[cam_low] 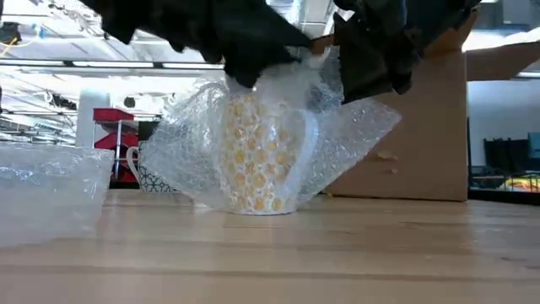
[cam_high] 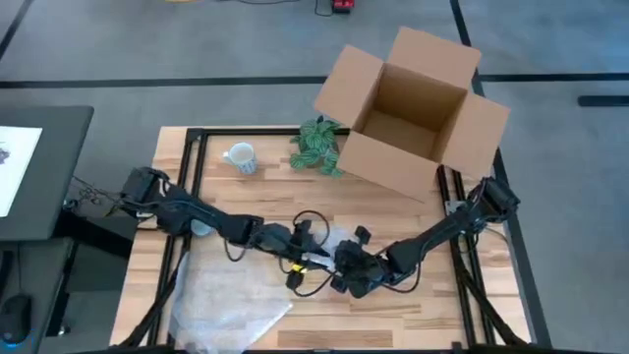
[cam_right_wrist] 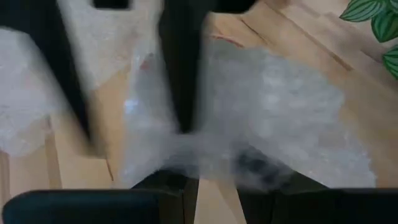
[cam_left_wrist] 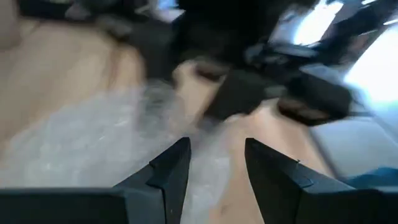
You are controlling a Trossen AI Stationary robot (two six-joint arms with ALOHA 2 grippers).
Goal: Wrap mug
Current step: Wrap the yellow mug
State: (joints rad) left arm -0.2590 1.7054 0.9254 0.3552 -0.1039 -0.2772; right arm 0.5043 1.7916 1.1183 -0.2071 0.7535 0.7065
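Note:
A mug with yellow flowers (cam_low: 257,156) stands upright on the table, loosely wrapped in a sheet of bubble wrap (cam_low: 337,135), which also shows in the high view (cam_high: 334,239). My left gripper (cam_left_wrist: 214,168) is open just above the wrap's top on the left side (cam_low: 245,51). My right gripper (cam_right_wrist: 211,180) is open at the wrap to the right of the mug's top (cam_low: 371,59). In the high view both grippers meet over the wrap, left (cam_high: 300,246) and right (cam_high: 349,267). My left gripper hangs over the wrap's gathered top; I cannot tell whether its fingers touch it. My right gripper has its two fingers apart at the bubble wrap (cam_right_wrist: 208,155), coming from the table's right side and slanting down. The wrap rises from the mug to the fingers, and the mug's base stays on the table.
A second bubble wrap sheet (cam_high: 226,305) lies at the near left. A white mug (cam_high: 239,157), a potted plant (cam_high: 316,146) and an open cardboard box (cam_high: 413,108) stand along the far edge.

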